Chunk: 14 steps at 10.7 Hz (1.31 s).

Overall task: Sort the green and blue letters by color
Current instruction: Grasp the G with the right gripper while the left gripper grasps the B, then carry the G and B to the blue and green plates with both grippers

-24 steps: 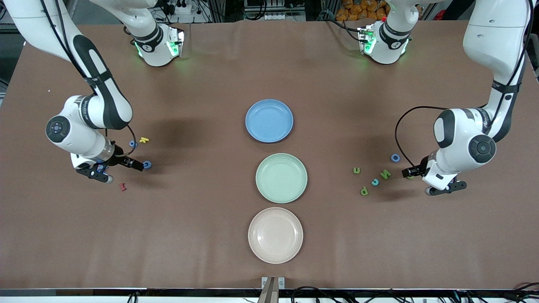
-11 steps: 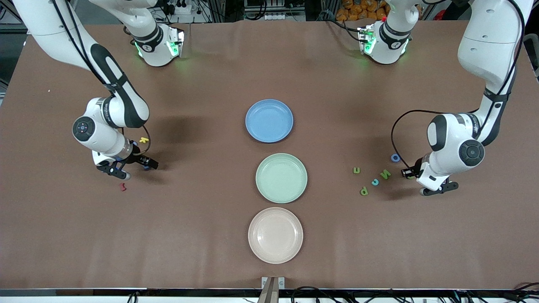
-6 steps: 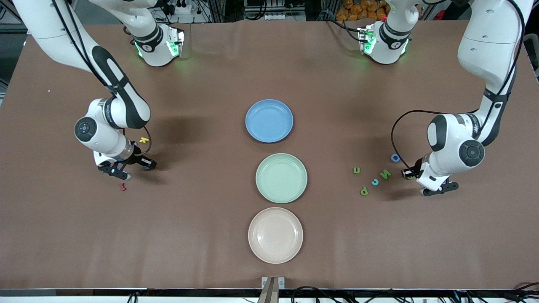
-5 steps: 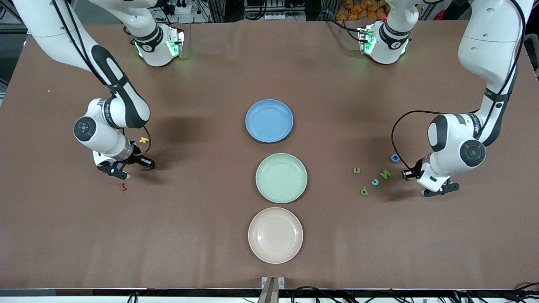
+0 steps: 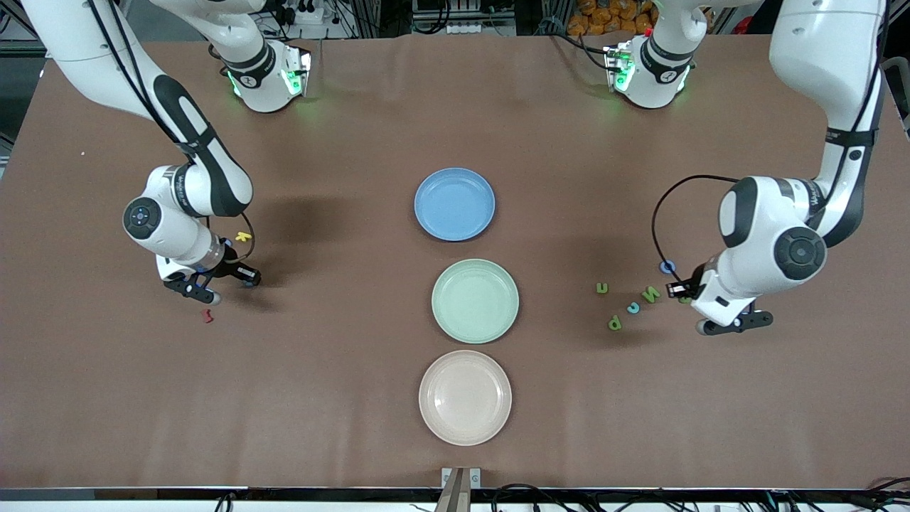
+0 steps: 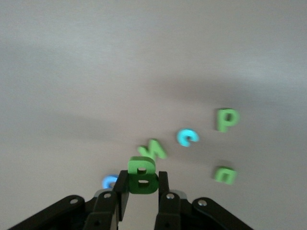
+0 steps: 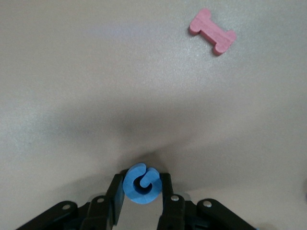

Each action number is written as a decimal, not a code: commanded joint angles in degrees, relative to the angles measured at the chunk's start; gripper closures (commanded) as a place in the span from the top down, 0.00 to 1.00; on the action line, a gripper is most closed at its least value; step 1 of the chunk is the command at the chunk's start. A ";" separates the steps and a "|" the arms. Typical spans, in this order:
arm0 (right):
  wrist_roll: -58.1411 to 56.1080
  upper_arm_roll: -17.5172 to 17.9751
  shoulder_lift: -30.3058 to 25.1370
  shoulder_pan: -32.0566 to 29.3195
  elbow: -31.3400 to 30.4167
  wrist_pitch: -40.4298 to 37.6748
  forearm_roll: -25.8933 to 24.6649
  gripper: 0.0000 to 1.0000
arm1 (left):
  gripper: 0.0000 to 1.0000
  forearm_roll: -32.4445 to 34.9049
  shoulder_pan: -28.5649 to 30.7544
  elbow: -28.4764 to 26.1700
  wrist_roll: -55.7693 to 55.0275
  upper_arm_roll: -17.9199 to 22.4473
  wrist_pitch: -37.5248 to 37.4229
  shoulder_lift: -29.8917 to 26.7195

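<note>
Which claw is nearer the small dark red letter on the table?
Right. The right claw, shut on a blue letter, is beside the dark red letter; the left claw is at the table's left-arm end.

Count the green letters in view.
4. The small n, N and P lie on the table toward the left arm's end. The B is pinched in the left gripper. The arms may hide others.

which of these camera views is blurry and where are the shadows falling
Left wrist view: soft all over, loose green and blue letters smeared; the green letter in the left gripper clearest. Right wrist view: sharp on the blue letter in the right gripper and the pink letter, broad dark shadow around the gripper. Front view: crisp, soft arm shadows on the table.
</note>
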 commanded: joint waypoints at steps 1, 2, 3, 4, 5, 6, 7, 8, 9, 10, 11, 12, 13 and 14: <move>1.13 0.86 -4.95 0.08 2.45 -10.74 1.02 0.05 | 0.00 0.61 -8.65 4.87 -9.23 0.08 -3.53 0.75; 3.40 2.34 -6.09 0.51 2.73 -12.17 1.20 0.05 | 0.00 0.61 -10.16 5.31 -9.50 -0.10 -3.45 0.84; 6.81 4.01 -6.72 1.21 2.90 -12.27 1.20 0.05 | 0.00 0.61 -12.17 6.54 -9.50 -0.45 -3.45 1.45; 8.59 6.20 -6.72 2.79 3.08 -12.27 1.20 0.05 | 0.00 0.35 -14.89 8.64 -10.20 -1.24 -3.45 2.94; 9.82 7.27 -7.07 5.33 3.08 -12.27 1.20 0.06 | 0.00 0.26 -17.44 10.83 -12.82 -1.33 -3.45 5.04; 11.92 7.37 -7.77 9.27 3.17 -12.45 1.20 0.06 | 0.00 -0.87 -19.29 13.55 -16.67 -1.33 -3.36 7.58; 14.38 7.37 -7.78 13.22 3.69 -12.71 1.11 0.06 | 0.00 -2.10 -21.66 16.36 -18.71 -1.33 -3.01 10.31; 15.89 7.46 -7.69 17.26 3.87 -12.71 1.11 0.06 | 0.00 -3.07 -23.42 19.26 -20.21 -1.33 -2.40 12.86; 16.94 7.46 -7.69 21.13 3.87 -12.71 1.11 0.06 | 0.00 -4.29 -24.57 21.12 -20.75 -1.42 0.31 15.14; 19.22 7.54 -7.51 24.48 3.87 -12.97 1.11 0.06 | 0.00 -6.57 -25.45 21.14 -20.84 -1.42 4.51 16.56; 21.94 7.89 -6.82 27.90 4.39 -12.80 1.11 0.06 | 0.00 -8.33 -26.51 21.14 -20.93 -1.33 7.51 17.97; 24.84 8.94 -5.24 29.85 5.71 -12.89 0.94 0.08 | 0.00 -8.61 -27.30 21.14 -21.80 -1.33 9.98 19.20; 26.87 11.39 -3.84 30.22 7.20 -12.89 0.76 0.09 | 0.00 -8.61 -28.27 21.14 -23.37 -1.33 11.83 20.43; 29.67 13.24 -2.17 31.09 9.04 -12.89 0.41 0.09 | 0.00 -8.53 -28.62 21.14 -24.09 -1.33 12.80 21.22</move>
